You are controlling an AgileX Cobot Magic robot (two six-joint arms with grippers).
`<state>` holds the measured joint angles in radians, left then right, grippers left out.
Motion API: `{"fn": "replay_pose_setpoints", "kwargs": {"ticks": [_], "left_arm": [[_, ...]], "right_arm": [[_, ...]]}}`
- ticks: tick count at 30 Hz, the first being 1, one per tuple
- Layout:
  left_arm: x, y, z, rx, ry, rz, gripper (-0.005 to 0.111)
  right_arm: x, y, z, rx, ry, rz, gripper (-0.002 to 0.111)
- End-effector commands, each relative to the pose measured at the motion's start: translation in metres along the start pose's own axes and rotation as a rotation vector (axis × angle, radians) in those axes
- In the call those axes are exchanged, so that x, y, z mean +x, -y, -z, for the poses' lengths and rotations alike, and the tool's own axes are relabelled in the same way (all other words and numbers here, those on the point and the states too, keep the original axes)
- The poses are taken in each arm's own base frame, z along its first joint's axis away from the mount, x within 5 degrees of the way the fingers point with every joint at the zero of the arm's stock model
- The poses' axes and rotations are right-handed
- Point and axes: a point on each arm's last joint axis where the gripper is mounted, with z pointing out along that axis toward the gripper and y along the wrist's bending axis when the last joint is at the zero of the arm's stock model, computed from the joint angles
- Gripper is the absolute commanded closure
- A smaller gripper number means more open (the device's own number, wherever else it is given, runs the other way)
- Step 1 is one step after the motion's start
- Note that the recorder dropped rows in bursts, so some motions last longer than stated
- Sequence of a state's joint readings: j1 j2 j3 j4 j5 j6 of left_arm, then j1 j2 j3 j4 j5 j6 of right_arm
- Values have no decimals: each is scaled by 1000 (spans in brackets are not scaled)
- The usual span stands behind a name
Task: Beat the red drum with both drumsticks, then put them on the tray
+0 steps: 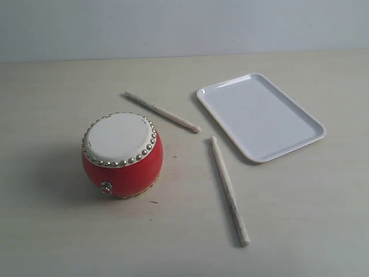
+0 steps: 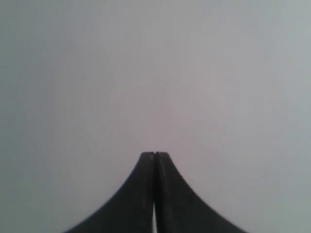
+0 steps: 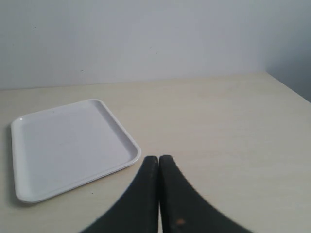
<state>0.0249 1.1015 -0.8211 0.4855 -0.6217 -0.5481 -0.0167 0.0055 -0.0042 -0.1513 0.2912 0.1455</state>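
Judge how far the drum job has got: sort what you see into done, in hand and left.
Done: nothing visible. Both thin pale wooden sticks lie on the table, the far drumstick beyond the small round red drum, the near drumstick beside the flat white plastic tray. In hand: nothing; the left gripper and right gripper are shut and empty. Left: picking up both sticks, beating, traying.

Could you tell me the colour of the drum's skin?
The drum's skin is cream-white; exterior view shows it best.
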Motion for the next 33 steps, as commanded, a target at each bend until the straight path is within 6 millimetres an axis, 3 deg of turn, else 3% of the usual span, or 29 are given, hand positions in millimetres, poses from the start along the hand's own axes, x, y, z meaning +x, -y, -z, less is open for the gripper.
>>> {"fn": "replay_pose_setpoints", "kwargs": {"ticks": [1,12,18,22,26,29,33], "left_arm": [[7,-2,-11,19,-45,-36,107],[17,-7,-2,-112,-278,-66,107],[6,13,28,-76,-271,-96,107],[2,15,47,-104,-290,-124,107],[4,11,50,-141,-342,-142,107],[9,10,48,-147,-366,-141,107],[14,9,45,-148,-385,-137,107]], "right_arm": [[1,0,0,6,5,5,108],[1,0,0,6,5,5,108],[0,0,0,6,10,9,108],[-6,2,0,26,80,180,108],[-17,-3,2,-47,200,-134,108],[-31,-3,6,-76,360,-215,108],[-47,-1,14,-137,546,-467,108]]}}
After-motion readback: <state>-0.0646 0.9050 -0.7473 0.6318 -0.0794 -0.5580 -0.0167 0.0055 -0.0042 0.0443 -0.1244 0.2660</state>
